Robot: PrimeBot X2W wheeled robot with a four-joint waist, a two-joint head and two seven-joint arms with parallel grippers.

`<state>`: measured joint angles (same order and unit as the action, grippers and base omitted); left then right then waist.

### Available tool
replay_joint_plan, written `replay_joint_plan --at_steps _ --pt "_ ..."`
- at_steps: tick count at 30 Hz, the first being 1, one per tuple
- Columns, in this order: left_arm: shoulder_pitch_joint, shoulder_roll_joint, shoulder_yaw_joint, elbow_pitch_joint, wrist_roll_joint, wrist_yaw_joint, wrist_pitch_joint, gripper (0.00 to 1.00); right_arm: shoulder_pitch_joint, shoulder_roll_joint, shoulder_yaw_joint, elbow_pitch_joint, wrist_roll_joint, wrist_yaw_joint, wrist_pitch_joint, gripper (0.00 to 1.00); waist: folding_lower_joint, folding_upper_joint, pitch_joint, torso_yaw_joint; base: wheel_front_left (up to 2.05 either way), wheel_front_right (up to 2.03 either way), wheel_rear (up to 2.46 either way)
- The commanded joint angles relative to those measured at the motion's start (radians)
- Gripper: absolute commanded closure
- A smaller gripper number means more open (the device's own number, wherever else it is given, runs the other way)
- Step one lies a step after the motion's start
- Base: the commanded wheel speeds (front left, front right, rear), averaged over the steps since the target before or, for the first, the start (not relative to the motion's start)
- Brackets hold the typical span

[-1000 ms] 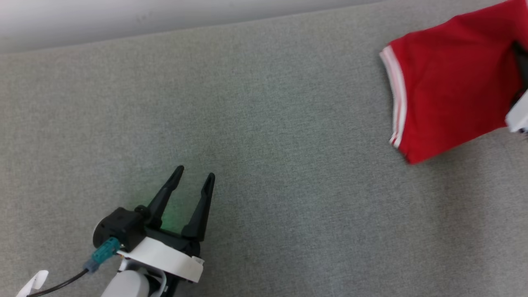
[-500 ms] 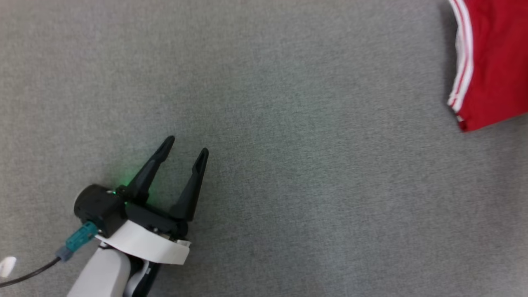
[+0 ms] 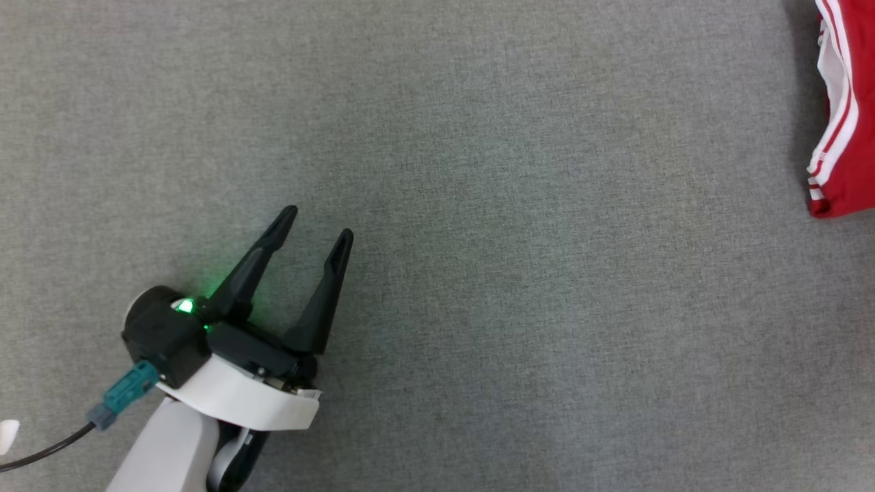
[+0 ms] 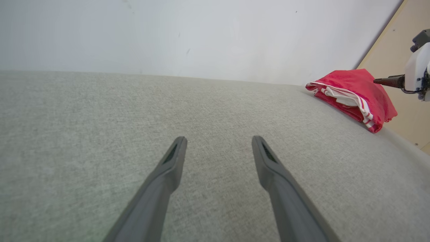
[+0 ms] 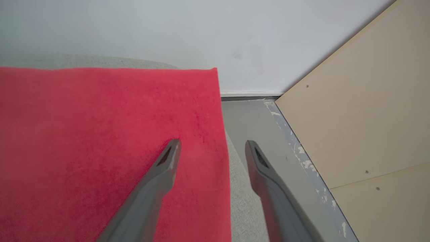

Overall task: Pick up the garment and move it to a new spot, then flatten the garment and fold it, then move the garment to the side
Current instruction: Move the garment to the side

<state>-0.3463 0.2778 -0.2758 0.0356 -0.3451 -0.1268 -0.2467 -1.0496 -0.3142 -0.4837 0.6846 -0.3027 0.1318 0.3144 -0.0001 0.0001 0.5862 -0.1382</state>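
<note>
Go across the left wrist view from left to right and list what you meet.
left gripper, jaws apart over the grey surface → folded red garment → right gripper at the picture's right edge

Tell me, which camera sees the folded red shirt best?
The left wrist view: the whole folded red garment with white-striped trim sits on the grey fabric surface. The head view cuts the garment off at the right edge. The right wrist view sees flat red cloth close up, cropped.
</note>
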Motion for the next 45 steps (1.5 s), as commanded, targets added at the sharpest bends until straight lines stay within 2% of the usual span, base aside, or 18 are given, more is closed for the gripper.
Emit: replay_joint_plan --at_steps 1,5,11,19,27,36,40,45 --pt "0.023 0.012 0.008 0.064 -0.024 0.011 0.009 0.00 -0.014 0.013 -0.021 -0.011 -0.046 -0.003 -0.007 0.00 0.0001 -0.0001 -0.007 0.003 0.00 0.00 0.00" --pt "0.024 0.002 0.001 0.067 -0.025 0.010 0.000 0.00 -0.012 0.054 -0.057 -0.019 -0.127 -0.003 -0.017 0.00 0.0001 -0.0001 -0.033 -0.001 0.00 0.00 0.00" --pt "0.031 -0.014 -0.005 0.072 -0.016 0.009 -0.008 0.00 0.001 0.087 -0.044 -0.006 -0.155 -0.003 -0.054 0.00 0.0001 -0.0001 -0.108 -0.012 0.00 0.00 0.00" --pt "0.056 -0.035 -0.011 0.087 -0.002 0.017 -0.017 0.00 0.020 0.078 0.054 0.045 -0.088 -0.003 -0.105 0.00 0.0001 -0.0001 -0.250 -0.022 0.00 0.00 0.00" --pt "0.098 -0.052 -0.004 0.112 0.000 0.033 -0.017 0.00 0.067 0.055 0.193 0.064 0.041 -0.003 -0.143 0.00 0.0001 -0.0001 -0.399 -0.014 0.00 0.00 0.00" --pt "0.156 -0.047 0.065 0.106 -0.022 0.072 -0.017 0.00 0.212 0.038 0.381 -0.072 0.285 -0.003 -0.173 0.00 0.0001 -0.0001 -0.522 0.016 0.00 0.00 0.00" --pt "0.186 -0.042 0.105 0.094 -0.025 0.085 -0.017 0.00 0.320 0.033 0.462 -0.198 0.406 -0.003 -0.180 0.00 0.0001 -0.0001 -0.557 0.032 0.00 0.00 0.00" --pt "0.227 -0.048 0.156 0.077 -0.029 0.102 -0.018 0.00 0.489 0.034 0.511 -0.381 0.509 -0.002 -0.200 0.00 0.0001 -0.0001 -0.586 0.051 0.00 0.00 0.00"
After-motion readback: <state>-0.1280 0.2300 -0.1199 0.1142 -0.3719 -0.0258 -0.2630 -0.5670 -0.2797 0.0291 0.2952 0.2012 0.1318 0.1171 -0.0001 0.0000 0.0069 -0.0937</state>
